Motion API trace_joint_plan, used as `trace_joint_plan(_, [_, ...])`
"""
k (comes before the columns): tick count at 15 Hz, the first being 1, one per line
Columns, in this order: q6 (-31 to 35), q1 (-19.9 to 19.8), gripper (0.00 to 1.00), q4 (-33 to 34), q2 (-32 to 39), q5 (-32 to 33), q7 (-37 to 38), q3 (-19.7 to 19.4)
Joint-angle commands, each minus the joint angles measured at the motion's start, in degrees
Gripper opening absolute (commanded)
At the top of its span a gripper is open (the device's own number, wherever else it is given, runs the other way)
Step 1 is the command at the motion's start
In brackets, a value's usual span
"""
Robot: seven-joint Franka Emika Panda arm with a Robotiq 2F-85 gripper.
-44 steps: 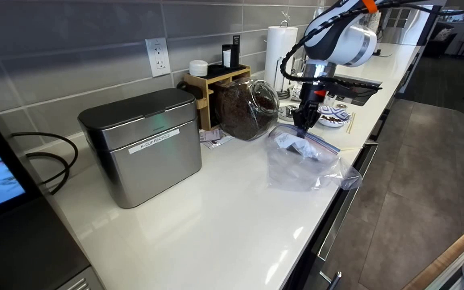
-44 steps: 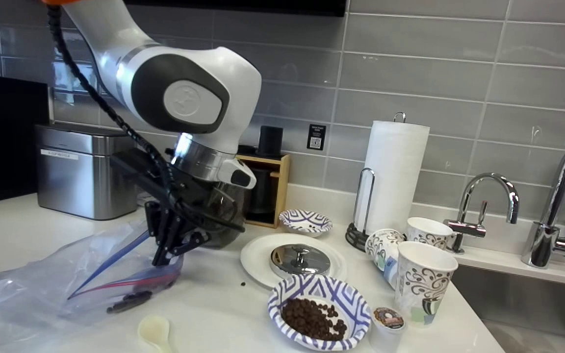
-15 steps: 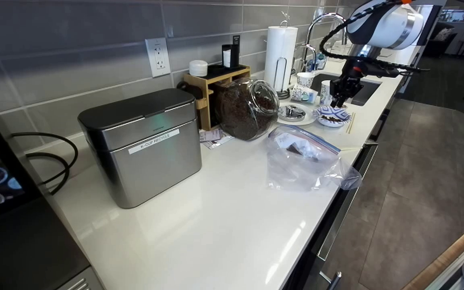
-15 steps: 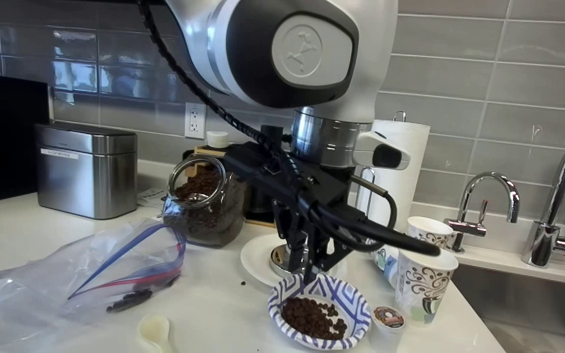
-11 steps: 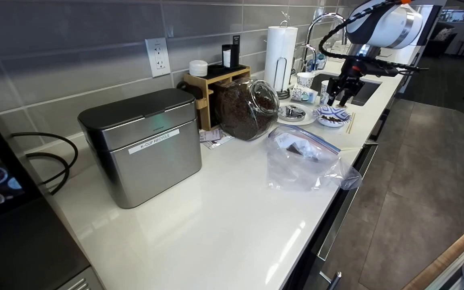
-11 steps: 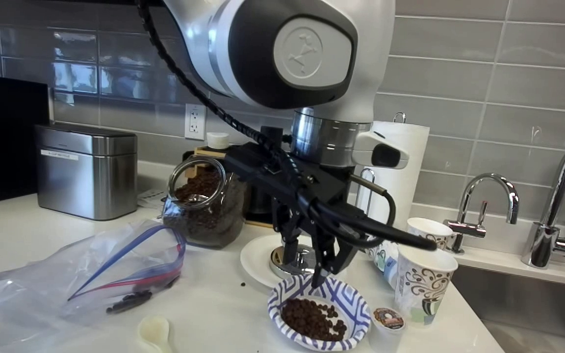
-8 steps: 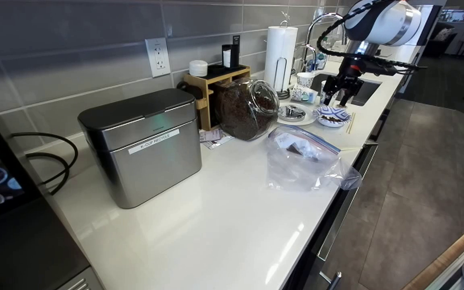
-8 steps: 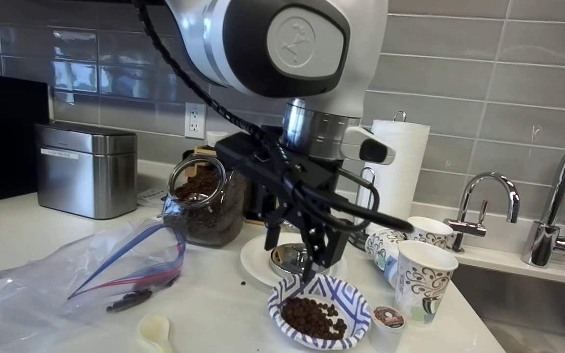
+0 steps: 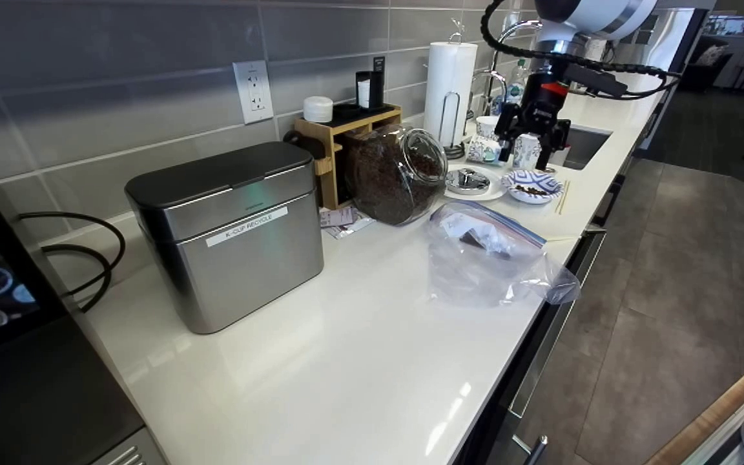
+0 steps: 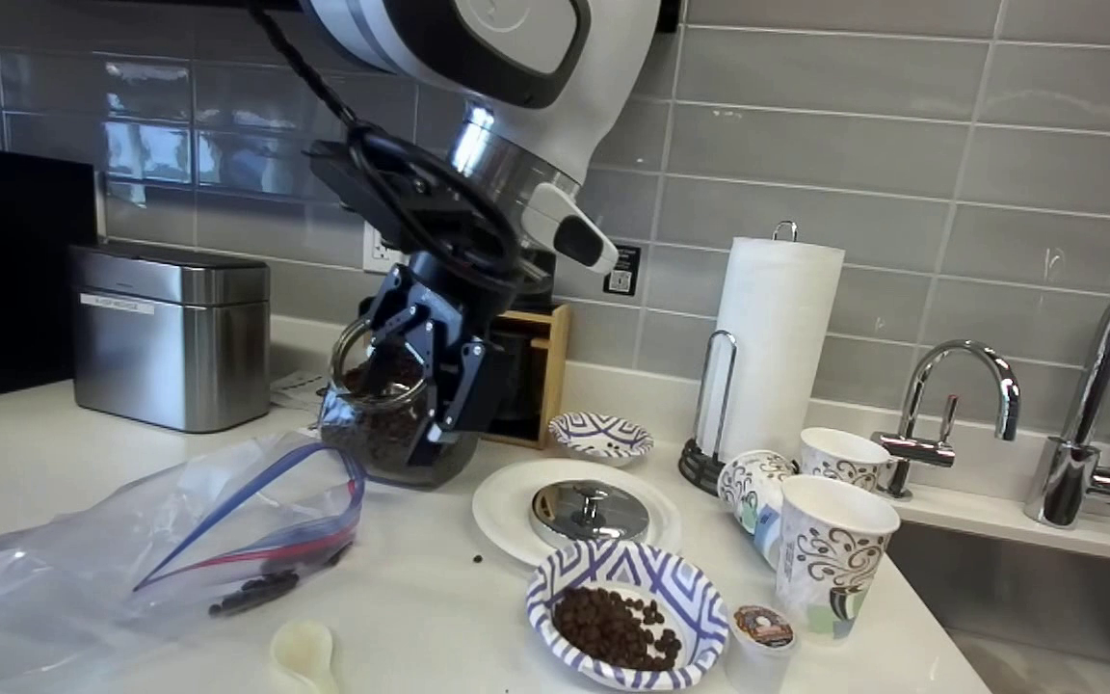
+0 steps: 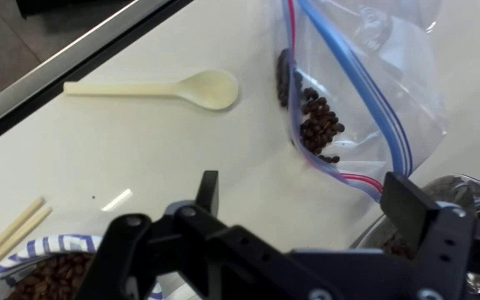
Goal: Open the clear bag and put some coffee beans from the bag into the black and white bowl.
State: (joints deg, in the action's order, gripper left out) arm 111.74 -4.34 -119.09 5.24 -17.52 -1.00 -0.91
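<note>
recycle bin (image 9: 256,265): steel, marked for K-cups
paper towels (image 10: 775,347): upright on a holder (image 10: 702,468)
plate (image 10: 502,520): white, shiny metal lid (image 10: 590,520) sitting on it
paper cups (image 10: 834,549): three, one's tipped over lol
faucets (image 10: 1064,482): two chrome ones by the sink (image 10: 1056,598)

Clear bag (image 9: 495,274) on counter (image 9: 346,361); end effector (image 9: 524,159) hovers, spread.
</note>
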Motion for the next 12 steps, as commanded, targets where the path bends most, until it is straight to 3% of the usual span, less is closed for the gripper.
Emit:
trace_joint_plan(1, [-5.0, 2.2, 0.74, 2.6, 1.5, -0.1, 12.9, 0.3])
trace_joint_plan(3, [-6.7, 3.0, 0.70, 3.1, 2.2, -0.4, 19.1, 0.4])
trace_joint_plan(8, [-5.7, 4.6, 0.29, 2.8, 4.7, -1.4, 29.3, 0.6])
trace_joint_plan(12, [-3.4, 5.5, 0.01, 2.2, 6.8, -3.2, 31.9, 0.8])
